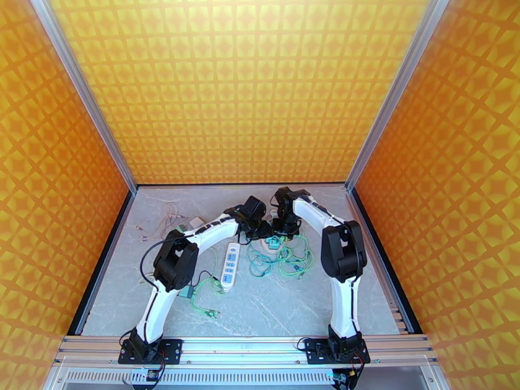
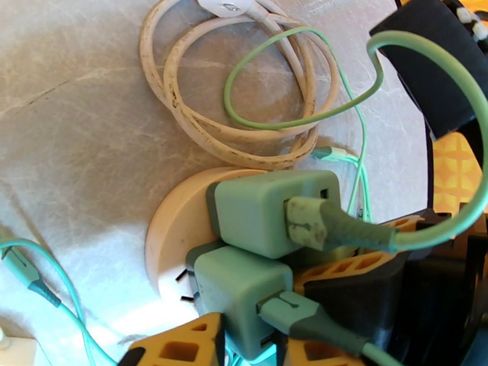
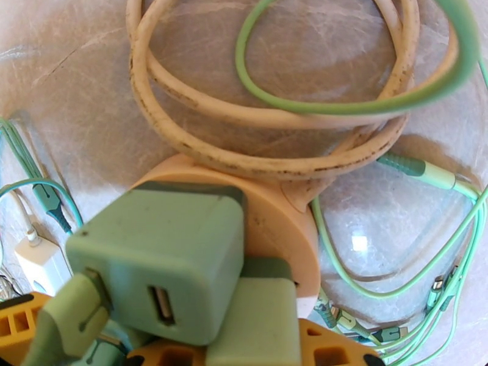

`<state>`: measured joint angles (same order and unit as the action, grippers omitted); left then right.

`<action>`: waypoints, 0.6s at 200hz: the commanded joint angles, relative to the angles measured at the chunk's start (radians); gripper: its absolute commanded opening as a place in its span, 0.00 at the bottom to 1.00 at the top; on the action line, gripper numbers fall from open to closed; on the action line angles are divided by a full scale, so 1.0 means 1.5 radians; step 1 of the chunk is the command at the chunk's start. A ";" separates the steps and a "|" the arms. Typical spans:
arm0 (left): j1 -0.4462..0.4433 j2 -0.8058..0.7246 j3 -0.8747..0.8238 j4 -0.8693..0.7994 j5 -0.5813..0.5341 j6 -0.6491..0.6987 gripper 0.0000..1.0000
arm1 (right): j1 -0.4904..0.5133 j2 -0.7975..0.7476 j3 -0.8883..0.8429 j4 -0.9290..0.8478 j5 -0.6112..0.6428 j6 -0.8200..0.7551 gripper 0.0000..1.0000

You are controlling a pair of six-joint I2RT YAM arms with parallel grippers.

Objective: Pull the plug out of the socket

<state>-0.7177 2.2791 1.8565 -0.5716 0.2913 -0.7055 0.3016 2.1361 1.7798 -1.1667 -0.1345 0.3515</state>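
Observation:
A round cream socket [image 2: 174, 218] [image 3: 274, 221] lies flat between both arms near the table's middle [image 1: 265, 240]. Three green plugs sit against it. The upper plug [image 2: 262, 211] [image 3: 158, 263] is pushed in, with a green cable in one port. The lower plug [image 2: 238, 294] [image 3: 256, 324] sits against the socket, two black slots showing. My left gripper [image 2: 241, 352] [image 1: 257, 227] is shut on the lower plug, yellow fingers [image 2: 183, 346] on both sides. My right gripper [image 3: 247, 354] [image 1: 283, 225] has its fingers [image 3: 332, 349] pressed against that same lower plug from the other side.
A coiled cream cable [image 2: 244, 129] and loose green cables [image 1: 292, 258] lie around the socket. A white power strip [image 1: 229, 264] lies in front of the left arm. A small white charger [image 3: 39, 263] sits nearby. Orange walls enclose the table on three sides.

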 commanded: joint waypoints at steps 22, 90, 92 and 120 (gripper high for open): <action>-0.051 0.144 -0.097 -0.162 -0.071 0.010 0.22 | 0.025 0.013 0.084 -0.044 -0.061 -0.008 0.02; -0.052 0.157 -0.111 -0.159 -0.072 0.008 0.21 | -0.018 -0.003 0.074 -0.044 -0.060 -0.013 0.00; -0.052 0.157 -0.110 -0.159 -0.072 0.008 0.21 | -0.018 -0.004 0.073 -0.043 -0.060 -0.013 0.00; -0.055 0.163 -0.089 -0.170 -0.072 0.013 0.21 | 0.020 0.002 0.089 -0.059 -0.002 -0.030 0.00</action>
<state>-0.7414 2.2833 1.8366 -0.4980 0.2489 -0.7059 0.2684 2.1742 1.8484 -1.2415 -0.1299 0.3340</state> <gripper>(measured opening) 0.216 0.275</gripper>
